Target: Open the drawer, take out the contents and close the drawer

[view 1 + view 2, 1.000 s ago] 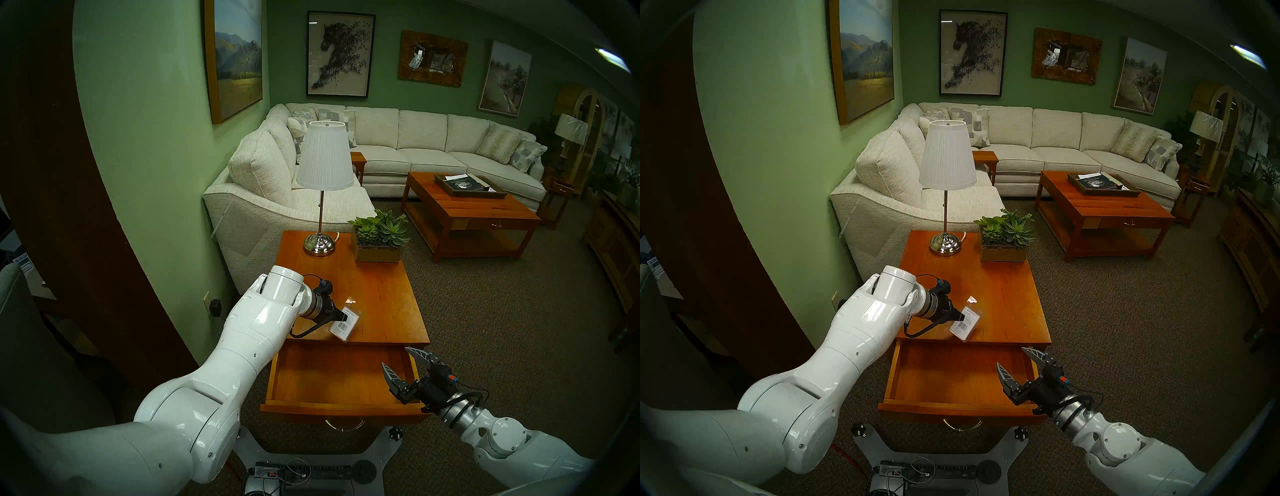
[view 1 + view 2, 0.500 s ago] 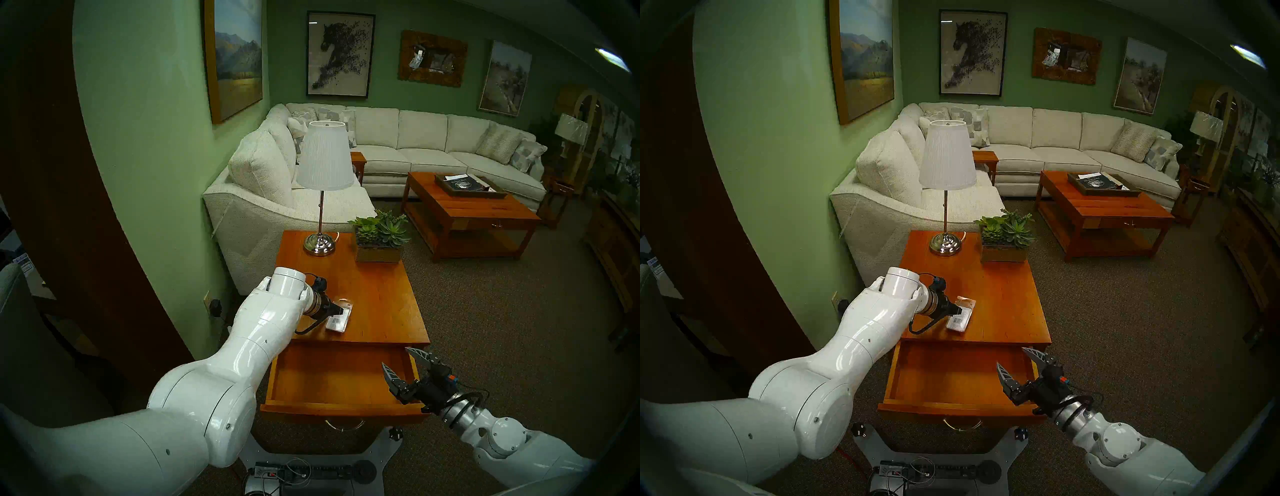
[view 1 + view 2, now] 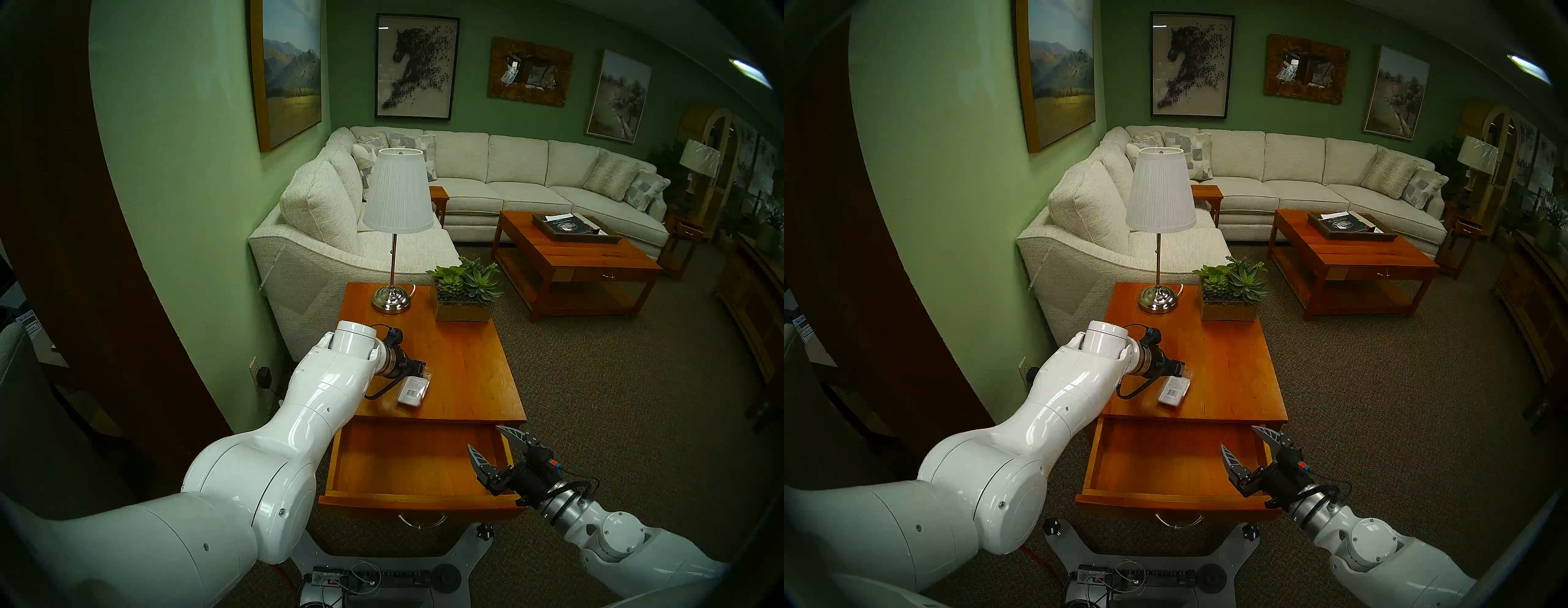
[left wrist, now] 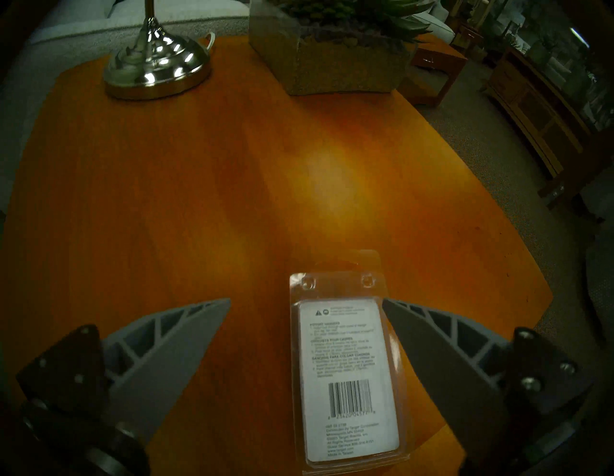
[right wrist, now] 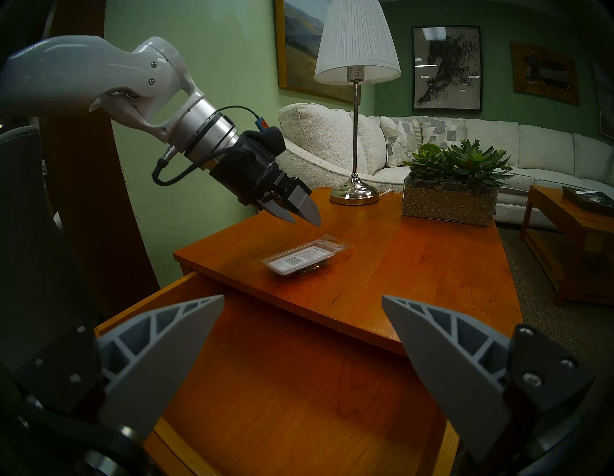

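The drawer [image 3: 415,501] of the end table stands pulled out toward me, its floor bare, its silver handle [image 3: 422,521] hanging below the front. The contents, a clear plastic packet [image 3: 413,391] with a white barcode label, lie flat on the tabletop [image 3: 466,373] near its front left. My left gripper [image 4: 306,300] hovers just above the packet, open, its fingers apart from it on either side. In the right wrist view the left gripper [image 5: 305,221] hangs clear above the packet [image 5: 304,259]. My right gripper [image 3: 483,437] is open and empty over the drawer's right side.
A lamp [image 3: 392,297] and a succulent planter [image 3: 464,305] stand at the back of the tabletop. A white sofa [image 3: 339,254] lies behind the table, and a larger coffee table [image 3: 572,263] sits to the far right on the carpet. My own base [image 3: 382,573] is below the drawer.
My left gripper lowered the tilted packet onto the tabletop, opened and let it go, then drew back slightly. The packet now lies flat. The right arm has not moved.
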`<state>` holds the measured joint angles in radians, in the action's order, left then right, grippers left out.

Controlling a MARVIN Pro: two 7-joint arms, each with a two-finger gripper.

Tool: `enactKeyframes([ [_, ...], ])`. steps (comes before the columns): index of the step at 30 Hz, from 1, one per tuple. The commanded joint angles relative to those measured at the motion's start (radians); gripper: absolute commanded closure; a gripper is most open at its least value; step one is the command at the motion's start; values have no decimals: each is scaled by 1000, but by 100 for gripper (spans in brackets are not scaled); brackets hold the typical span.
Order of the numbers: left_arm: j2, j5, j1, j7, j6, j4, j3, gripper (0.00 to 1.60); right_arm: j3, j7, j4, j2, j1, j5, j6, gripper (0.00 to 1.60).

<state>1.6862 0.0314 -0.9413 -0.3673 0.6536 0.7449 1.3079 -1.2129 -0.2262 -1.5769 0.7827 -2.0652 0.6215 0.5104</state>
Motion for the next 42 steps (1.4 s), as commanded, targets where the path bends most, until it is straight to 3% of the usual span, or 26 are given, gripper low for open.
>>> enactKeyframes([
  [1,-23,17,4,-91,-8,91,-68,0,-8,-1,-21,0,12,2,8,0],
  [2,-33,23,-21,-118,1,137,-78,0,-8,-1,-21,0,12,1,8,0],
  [10,-66,35,-86,-234,4,236,-151,0,-7,-1,-17,1,13,1,7,0],
  [17,-84,34,-115,-317,-17,284,-190,0,-6,-1,-13,1,13,1,6,0],
  [19,-101,34,-141,-336,-17,350,-199,0,-5,-1,-12,1,14,1,6,0],
  [21,-106,31,-141,-354,-22,335,-205,0,-5,-1,-11,1,14,1,5,0],
  [41,-292,21,-317,-553,-24,592,-287,0,-1,-1,-3,2,16,0,6,0],
  [42,-298,19,-319,-563,-26,575,-289,0,-1,-1,-3,2,16,0,6,0],
])
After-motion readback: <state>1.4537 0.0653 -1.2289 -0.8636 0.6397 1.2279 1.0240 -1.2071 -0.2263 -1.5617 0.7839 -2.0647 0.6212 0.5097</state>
